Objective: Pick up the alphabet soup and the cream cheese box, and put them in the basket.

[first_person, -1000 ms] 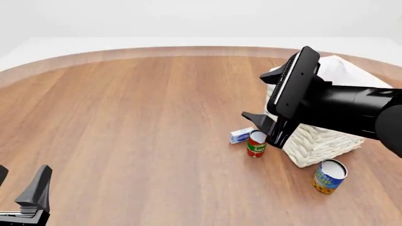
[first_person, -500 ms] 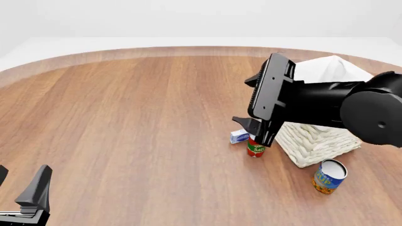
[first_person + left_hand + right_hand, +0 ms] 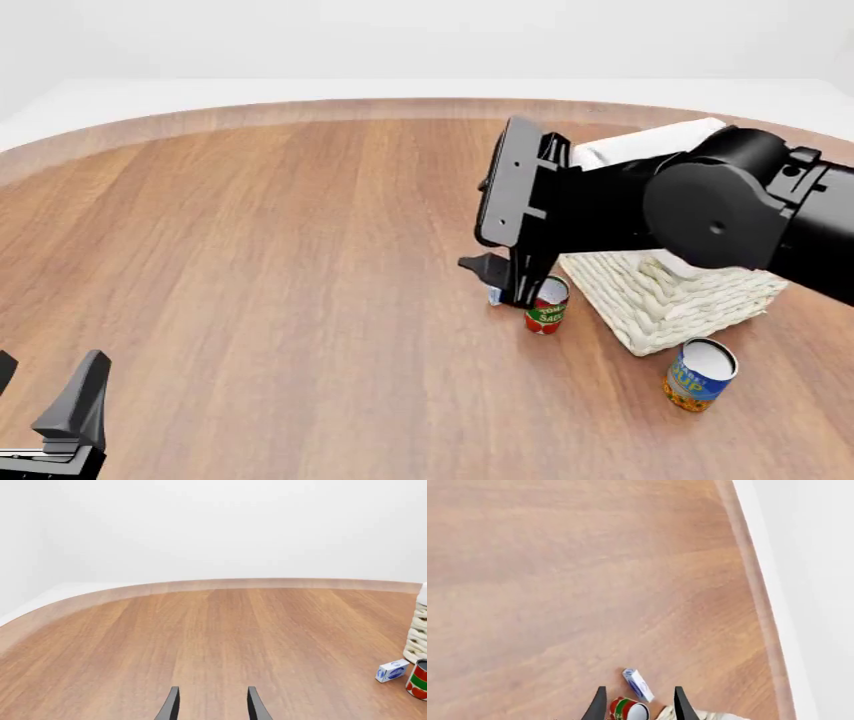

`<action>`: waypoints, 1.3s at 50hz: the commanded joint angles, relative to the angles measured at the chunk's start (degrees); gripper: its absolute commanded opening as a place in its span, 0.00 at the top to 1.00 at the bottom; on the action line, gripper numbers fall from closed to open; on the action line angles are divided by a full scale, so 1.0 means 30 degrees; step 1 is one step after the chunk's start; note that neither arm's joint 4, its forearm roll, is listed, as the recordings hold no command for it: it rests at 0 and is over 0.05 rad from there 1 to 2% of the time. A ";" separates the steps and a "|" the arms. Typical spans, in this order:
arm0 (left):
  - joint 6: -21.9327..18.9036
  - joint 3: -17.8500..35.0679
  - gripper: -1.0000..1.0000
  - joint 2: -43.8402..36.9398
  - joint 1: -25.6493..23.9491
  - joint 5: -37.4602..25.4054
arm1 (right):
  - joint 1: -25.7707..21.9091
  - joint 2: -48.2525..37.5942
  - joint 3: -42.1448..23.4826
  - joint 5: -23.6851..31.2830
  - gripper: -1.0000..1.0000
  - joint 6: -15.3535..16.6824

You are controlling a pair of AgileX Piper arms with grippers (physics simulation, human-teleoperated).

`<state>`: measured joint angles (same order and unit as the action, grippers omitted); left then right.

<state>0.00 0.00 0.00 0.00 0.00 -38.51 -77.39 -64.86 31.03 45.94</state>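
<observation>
Above the cream cheese box (image 3: 638,684), the right end effector (image 3: 637,705) hangs parted, empty.

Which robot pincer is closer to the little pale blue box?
The right pincer. It hangs open right over the small flat pale blue-white cream cheese box, beside the red-and-green can. The left pincer sits far away at the table's near left corner, open and holding nothing.

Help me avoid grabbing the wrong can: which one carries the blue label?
The alphabet soup, standing alone near the basket; the red-and-green can sits beside the cream cheese box.
</observation>
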 commanded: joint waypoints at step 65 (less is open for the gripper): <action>0.0000 0.0000 0.00 0.0000 0.0000 0.0000 | 0.0444 -0.4124 -0.3679 0.4635 0.00 0.3851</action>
<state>0.00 0.00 0.00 0.00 0.00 -37.17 -89.50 -75.69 43.60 56.41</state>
